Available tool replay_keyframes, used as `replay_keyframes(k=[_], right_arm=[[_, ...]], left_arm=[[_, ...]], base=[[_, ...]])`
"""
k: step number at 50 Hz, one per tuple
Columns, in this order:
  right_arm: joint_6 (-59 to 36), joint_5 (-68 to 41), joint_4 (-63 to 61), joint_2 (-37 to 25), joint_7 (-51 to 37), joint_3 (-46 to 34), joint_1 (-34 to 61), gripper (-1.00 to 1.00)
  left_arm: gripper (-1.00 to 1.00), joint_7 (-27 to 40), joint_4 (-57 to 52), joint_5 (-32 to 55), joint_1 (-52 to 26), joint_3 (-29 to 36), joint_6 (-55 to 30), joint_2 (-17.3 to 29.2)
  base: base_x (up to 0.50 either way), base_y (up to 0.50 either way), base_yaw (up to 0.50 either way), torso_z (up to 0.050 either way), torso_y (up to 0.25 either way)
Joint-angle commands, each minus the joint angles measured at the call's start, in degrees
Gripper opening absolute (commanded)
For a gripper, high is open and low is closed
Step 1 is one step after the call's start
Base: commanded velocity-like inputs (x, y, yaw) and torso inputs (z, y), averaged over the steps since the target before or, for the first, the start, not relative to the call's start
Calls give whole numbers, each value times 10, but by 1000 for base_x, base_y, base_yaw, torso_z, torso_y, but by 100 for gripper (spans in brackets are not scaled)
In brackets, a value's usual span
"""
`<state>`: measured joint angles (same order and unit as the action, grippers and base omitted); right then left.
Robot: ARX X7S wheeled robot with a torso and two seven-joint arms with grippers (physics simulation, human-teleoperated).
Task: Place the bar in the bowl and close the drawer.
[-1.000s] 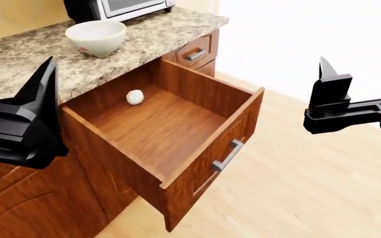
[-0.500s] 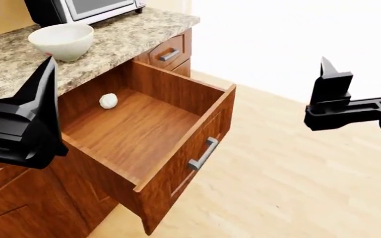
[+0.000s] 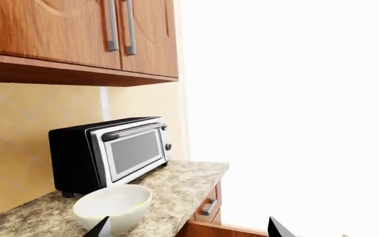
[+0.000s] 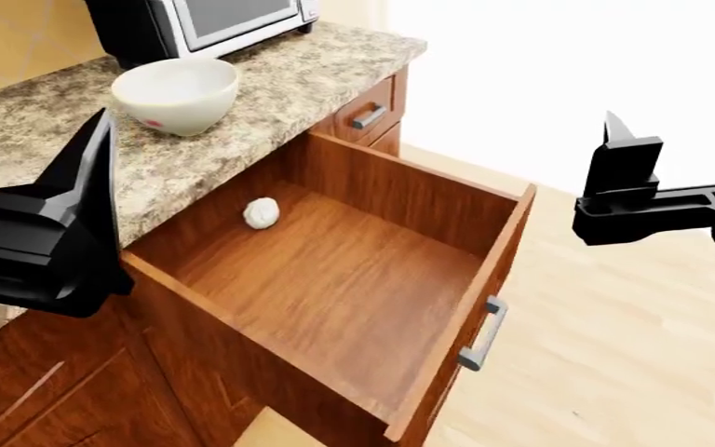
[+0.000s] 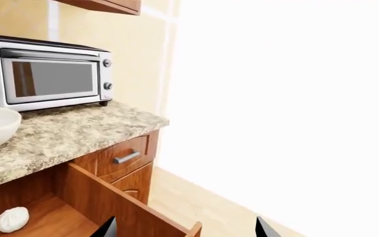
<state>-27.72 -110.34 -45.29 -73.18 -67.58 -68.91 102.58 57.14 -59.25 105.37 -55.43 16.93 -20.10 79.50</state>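
Both grippers empty: left gripper [image 4: 66, 223] at the head view's left edge, right gripper [image 4: 655, 200] at its right; jaw spread is hard to judge from here, probably parted. Nothing done yet. Small white lumpy bar [image 4: 261, 213] lies on the smooth wood floor of the deep reddish-brown drawer [image 4: 370, 279], upper-left corner, drawer fully out. Glossy round white ceramic bowl [image 4: 176, 94] sits on the speckled granite counter [image 4: 320, 65]. Remaining: pick, place, close.

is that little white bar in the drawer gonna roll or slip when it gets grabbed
The bar looks rounded and lumpy, so it may rock or roll a little on the smooth floor of the drawer if nudged. It is small, so probably light. It appears stiff, though its uneven surface might seat off-centre in a tool.
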Motion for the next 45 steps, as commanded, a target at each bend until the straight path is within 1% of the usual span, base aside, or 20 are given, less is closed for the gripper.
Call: replay_keyframes(k=[1, 9, 15, 22, 30, 35, 45], right_arm=[[-2, -3, 2, 1, -4, 2, -1, 100], [0, -4, 1, -1, -3, 5, -2, 100], [-1, -4, 6, -1, -3, 6, -3, 100], [-10, -16, 17, 3, -11, 7, 3, 100], [-31, -36, 34, 13, -12, 10, 18, 100], [-35, -42, 38, 15, -12, 10, 19, 100], [-31, -40, 36, 14, -7, 13, 15, 100]], left_arm=[[100, 5, 2, 8, -6, -7, -14, -9], [100, 8, 4, 10, -7, -10, -21, -14], [100, 19, 11, 19, -32, 3, -49, -37], [100, 42, 25, 56, -92, 23, -89, -66], [100, 78, 52, 115, -189, 56, -141, -108], [100, 83, 57, 120, -200, 62, -149, -117], [100, 78, 60, 114, -194, 62, -151, -118]], base=[[547, 44, 0, 0, 0], [550, 43, 0, 0, 0], [517, 33, 0, 0, 3], [41, -7, 0, 0, 0], [0, 0, 0, 0, 0], [35, -55, 0, 0, 0], [261, -427, 0, 0, 0]])
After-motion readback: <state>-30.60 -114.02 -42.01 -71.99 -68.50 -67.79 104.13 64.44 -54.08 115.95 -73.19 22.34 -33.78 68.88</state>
